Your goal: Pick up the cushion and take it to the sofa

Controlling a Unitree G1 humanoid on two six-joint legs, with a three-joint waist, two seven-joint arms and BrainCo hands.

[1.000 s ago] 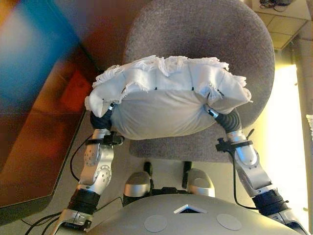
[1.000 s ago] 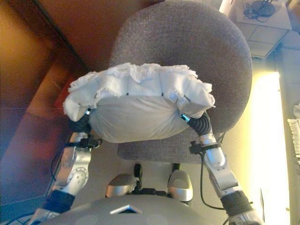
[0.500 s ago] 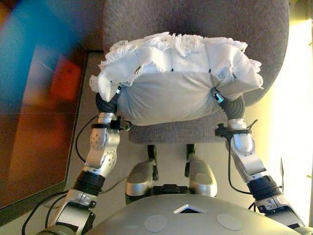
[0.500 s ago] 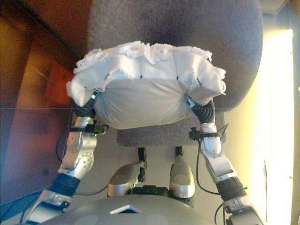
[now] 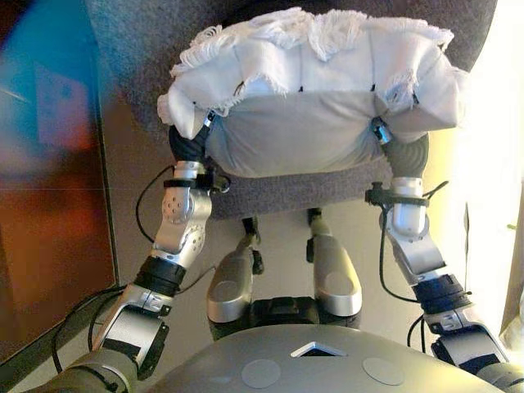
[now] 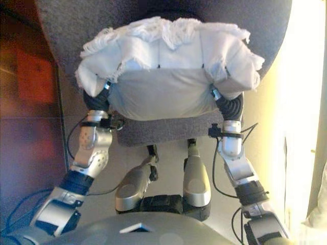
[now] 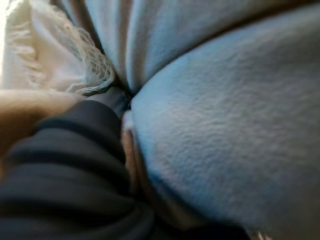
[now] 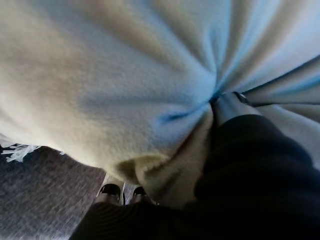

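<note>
A white cushion (image 5: 303, 123) with a fringed edge hangs in the air between my two hands. It is over the front part of a grey upholstered seat (image 5: 303, 192). My left hand (image 5: 190, 147) is sunk into the cushion's left end and my right hand (image 5: 404, 154) into its right end. Only the dark wrist covers show. In the left wrist view the cushion cloth (image 7: 225, 125) folds over the dark cover (image 7: 65, 165). The right wrist view shows the same cloth (image 8: 100, 75) bunched round the hand (image 8: 260, 165).
The grey seat (image 6: 168, 130) spreads wide beyond and beneath the cushion, and its fabric shows below the cushion (image 8: 35, 200). A dark reddish-brown table (image 5: 49, 229) runs along the left. Pale floor lies at the right in bright light.
The whole picture has shifted: the grey seat's near edge is now farther from me and the cushion sits higher in view. The cushion stays between both hands as before.
</note>
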